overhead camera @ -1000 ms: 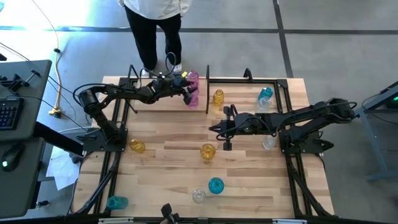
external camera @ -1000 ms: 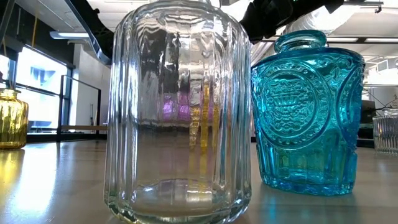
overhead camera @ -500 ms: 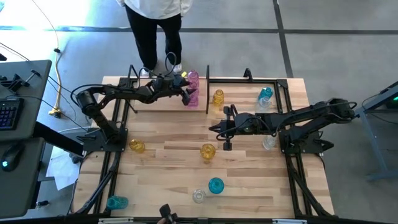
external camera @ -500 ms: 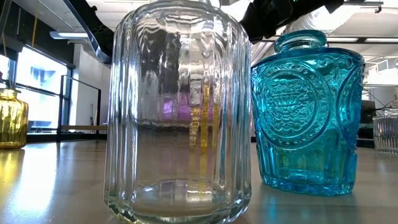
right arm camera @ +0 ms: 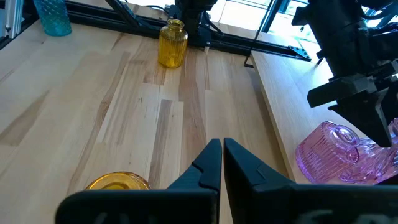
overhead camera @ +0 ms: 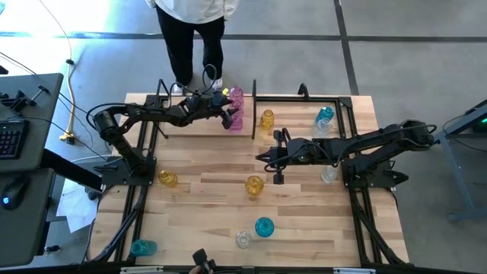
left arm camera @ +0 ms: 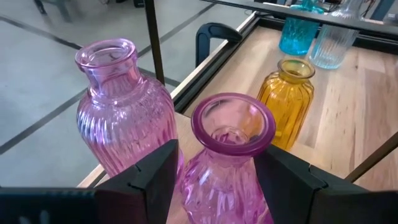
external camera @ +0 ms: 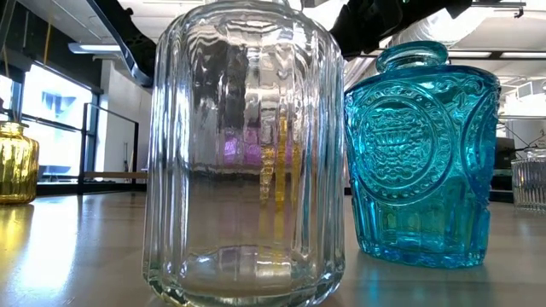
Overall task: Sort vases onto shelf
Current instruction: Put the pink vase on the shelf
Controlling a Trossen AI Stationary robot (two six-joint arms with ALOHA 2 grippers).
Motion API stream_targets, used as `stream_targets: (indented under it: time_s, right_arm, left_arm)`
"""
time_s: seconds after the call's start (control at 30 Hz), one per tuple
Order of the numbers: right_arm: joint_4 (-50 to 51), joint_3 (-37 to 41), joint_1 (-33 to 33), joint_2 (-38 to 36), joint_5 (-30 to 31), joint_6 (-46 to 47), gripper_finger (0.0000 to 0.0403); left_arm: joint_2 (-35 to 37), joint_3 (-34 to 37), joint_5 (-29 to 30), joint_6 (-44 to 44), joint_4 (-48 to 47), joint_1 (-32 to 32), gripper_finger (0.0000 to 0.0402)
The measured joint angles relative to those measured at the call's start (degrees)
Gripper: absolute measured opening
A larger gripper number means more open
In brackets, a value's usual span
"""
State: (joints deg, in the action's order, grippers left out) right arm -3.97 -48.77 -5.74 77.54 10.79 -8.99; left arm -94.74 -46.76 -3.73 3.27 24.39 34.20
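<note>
Left hand (open) straddling pink vase

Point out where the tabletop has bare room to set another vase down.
Bare wood lies between the yellow vase near the left edge and the yellow vase mid-table. Crowded: the shelf end where the left gripper flanks two pink vases.
</note>
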Motion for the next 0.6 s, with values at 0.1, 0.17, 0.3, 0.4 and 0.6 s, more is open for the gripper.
stream_targets:
  time_s: [0.1,0.17,0.3,0.4,0.6]
  right_arm:
    - [0.1,0.0,0.0,0.0,0.0,0.0,0.0]
    - [0.1,0.0,0.0,0.0,0.0,0.0,0.0]
    - [0.2,0.0,0.0,0.0,0.0,0.0,0.0]
    - [0.2,0.0,0.0,0.0,0.0,0.0,0.0]
    - [0.2,0.0,0.0,0.0,0.0,0.0,0.0]
  left_arm:
    - [0.2,0.0,0.0,0.4,-0.4,0.1,0.0197]
    - [1.0,0.0,0.0,1.0,-1.2,0.4,0.0197]
    - [3.7,0.0,0.4,2.2,-4.1,1.0,0.0197]
    - [5.7,0.0,0.7,3.0,-6.2,1.3,0.0195]
    - [6.6,0.0,1.4,3.4,-6.9,1.3,0.0173]
